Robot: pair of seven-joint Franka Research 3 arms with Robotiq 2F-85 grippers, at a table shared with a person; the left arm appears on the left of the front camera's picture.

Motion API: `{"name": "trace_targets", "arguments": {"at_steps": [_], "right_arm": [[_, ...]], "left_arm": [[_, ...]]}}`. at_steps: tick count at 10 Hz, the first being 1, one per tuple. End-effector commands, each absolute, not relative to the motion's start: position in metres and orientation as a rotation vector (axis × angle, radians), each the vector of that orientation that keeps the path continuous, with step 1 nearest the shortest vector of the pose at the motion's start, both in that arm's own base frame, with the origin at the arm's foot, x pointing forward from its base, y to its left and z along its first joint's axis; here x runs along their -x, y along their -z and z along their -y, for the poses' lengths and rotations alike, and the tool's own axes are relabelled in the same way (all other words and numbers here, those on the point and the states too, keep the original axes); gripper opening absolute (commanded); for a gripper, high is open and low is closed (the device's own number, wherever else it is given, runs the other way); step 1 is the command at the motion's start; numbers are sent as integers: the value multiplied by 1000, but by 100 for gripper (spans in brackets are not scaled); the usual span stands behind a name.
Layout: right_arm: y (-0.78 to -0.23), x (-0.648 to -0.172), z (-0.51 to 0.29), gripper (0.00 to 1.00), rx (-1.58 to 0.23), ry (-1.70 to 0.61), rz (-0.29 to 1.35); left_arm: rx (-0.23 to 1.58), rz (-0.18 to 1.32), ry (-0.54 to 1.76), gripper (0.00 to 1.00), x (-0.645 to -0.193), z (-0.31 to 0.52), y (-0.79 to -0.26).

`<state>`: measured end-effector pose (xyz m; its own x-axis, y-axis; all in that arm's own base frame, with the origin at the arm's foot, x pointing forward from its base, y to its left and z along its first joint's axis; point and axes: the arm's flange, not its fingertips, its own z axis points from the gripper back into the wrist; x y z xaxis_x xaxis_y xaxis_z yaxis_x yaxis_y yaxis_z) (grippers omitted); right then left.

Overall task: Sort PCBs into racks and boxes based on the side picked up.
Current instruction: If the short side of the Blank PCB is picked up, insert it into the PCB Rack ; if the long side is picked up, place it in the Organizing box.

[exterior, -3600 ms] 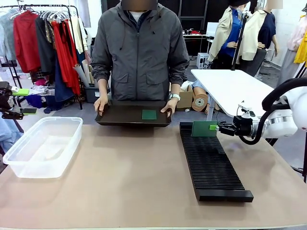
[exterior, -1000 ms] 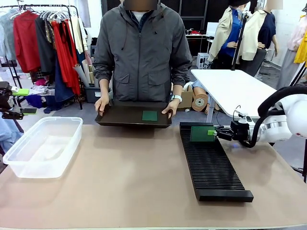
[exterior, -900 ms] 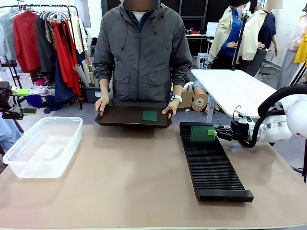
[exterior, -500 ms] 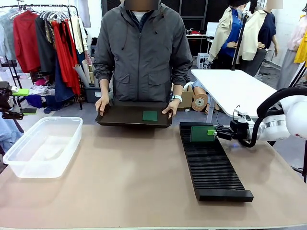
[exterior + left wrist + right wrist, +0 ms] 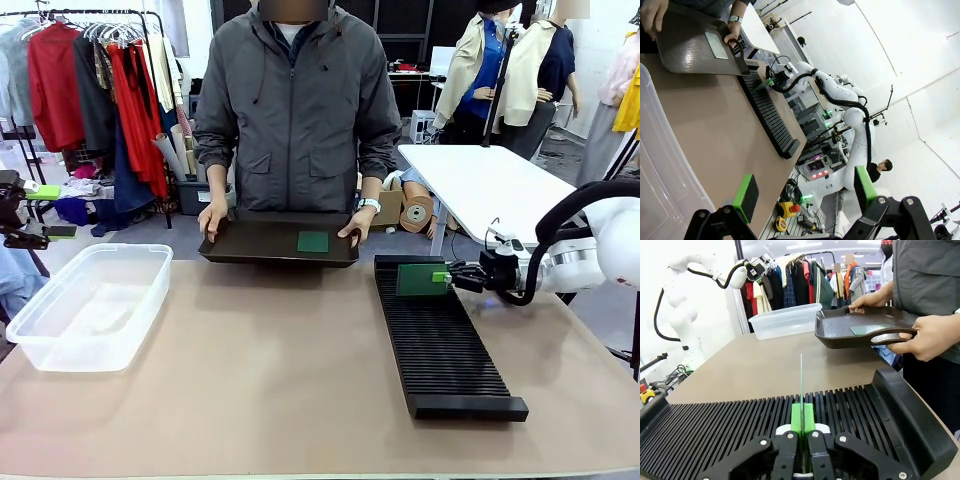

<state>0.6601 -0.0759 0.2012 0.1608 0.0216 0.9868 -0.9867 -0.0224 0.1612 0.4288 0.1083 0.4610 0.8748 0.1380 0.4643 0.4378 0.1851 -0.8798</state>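
At the far end of the black rack [image 5: 440, 345], the right gripper [image 5: 447, 277] reaches in level, jaws clamped on an upright PCB [image 5: 418, 279] set among the slots; the left gripper [image 5: 805, 192] hangs near the clear tub [image 5: 652, 165], jaws wide apart; a person's hands [image 5: 354, 222] hold a black tray [image 5: 270, 255] bearing a second PCB [image 5: 313, 241].

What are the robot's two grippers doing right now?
Left gripper: open, empty.
Right gripper: shut on a PCB standing in the rack.
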Motion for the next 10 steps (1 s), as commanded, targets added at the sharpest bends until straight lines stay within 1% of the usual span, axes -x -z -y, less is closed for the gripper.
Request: {"name": "trace_targets", "arguments": {"at_steps": [1, 5, 10], "right_arm": [[-181, -640, 68, 0, -1134, -1120, 1079], [-180, -625, 64, 0, -1112, -1137, 1077], [-181, -639, 66, 0, -1116, -1121, 1080]], "left_arm": [[1385, 496, 224, 100, -428, -109, -464], [1385, 496, 224, 100, -428, -109, -464], [1385, 496, 224, 100, -428, -109, -464]]}}
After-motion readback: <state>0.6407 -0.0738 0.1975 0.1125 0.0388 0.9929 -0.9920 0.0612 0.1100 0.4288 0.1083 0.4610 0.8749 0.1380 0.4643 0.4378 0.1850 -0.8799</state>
